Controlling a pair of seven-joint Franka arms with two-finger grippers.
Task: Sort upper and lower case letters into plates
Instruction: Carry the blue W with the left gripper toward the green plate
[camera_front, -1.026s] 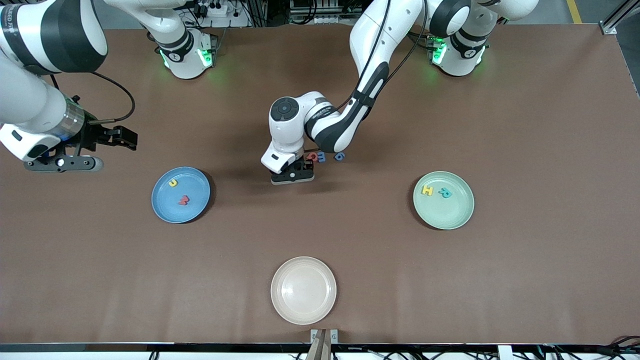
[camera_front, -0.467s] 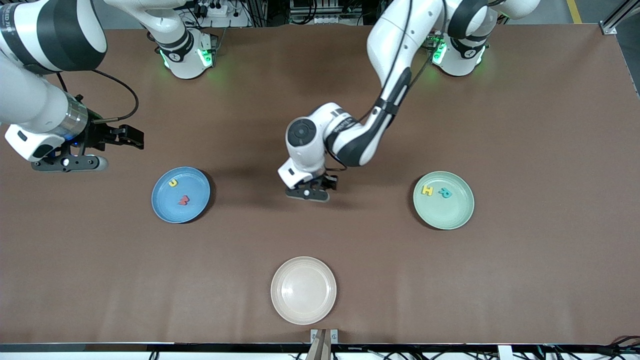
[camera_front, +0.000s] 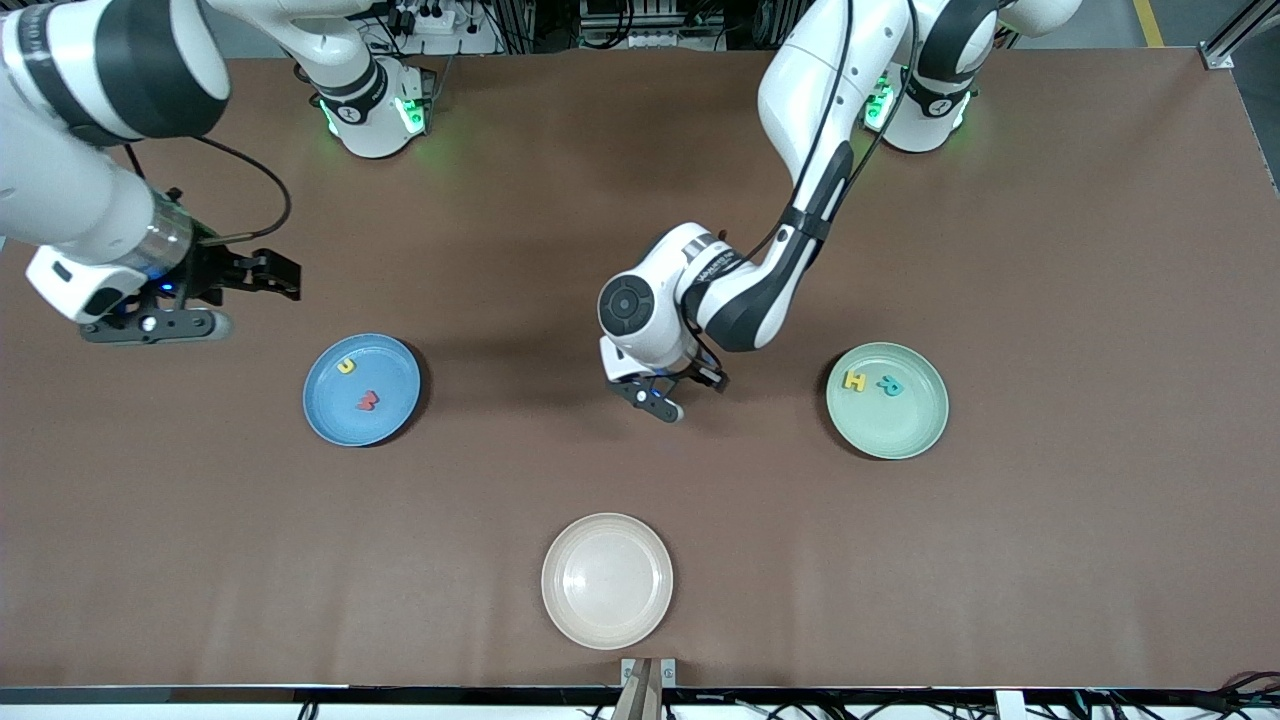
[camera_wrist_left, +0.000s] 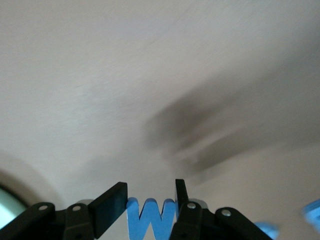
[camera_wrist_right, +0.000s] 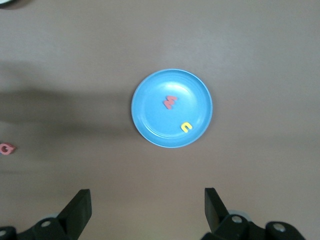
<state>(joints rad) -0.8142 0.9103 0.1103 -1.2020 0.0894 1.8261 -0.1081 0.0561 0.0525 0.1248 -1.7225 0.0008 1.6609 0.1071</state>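
Carrying a blue letter (camera_wrist_left: 150, 220) that reads as a W, my left gripper (camera_front: 665, 395) hangs over bare table between the blue plate (camera_front: 390, 395) and the mint green plate (camera_front: 900, 435). In the left wrist view the fingers (camera_wrist_left: 110, 207) pinch the letter from both sides, and a sliver of pale green rim shows at the frame's edge.

Tally so far, from the front view:
- blue plate: a yellow letter (camera_front: 346, 366), probably a lower-case u or c, and a red letter (camera_front: 367, 401) that looks like an m or w. The right wrist view shows the same pair.
- mint green plate: a yellow H (camera_front: 854, 380) and a teal R (camera_front: 890, 385), side by side on the part of the plate farther from the front camera.
- cream-white plate (camera_front: 607, 620), nearest the front camera: nothing in it that I can see.

So four letters are placed and a fifth is in the air. I judge the task about half done.

Left to do: a red letter (camera_wrist_right: 6, 148) lies on the table at the edge of the right wrist view, and blurred blue shapes show at the edge of the left wrist view. The left arm hides that patch in the front view, so I cannot count them.

My right gripper (camera_front: 265, 275) is moving over the table at the right arm's end, beside the blue plate, fingers (camera_wrist_right: 77, 210) spread wide and holding nothing.

If the held letter is a capital W, it belongs with H and R; its case I cannot settle.
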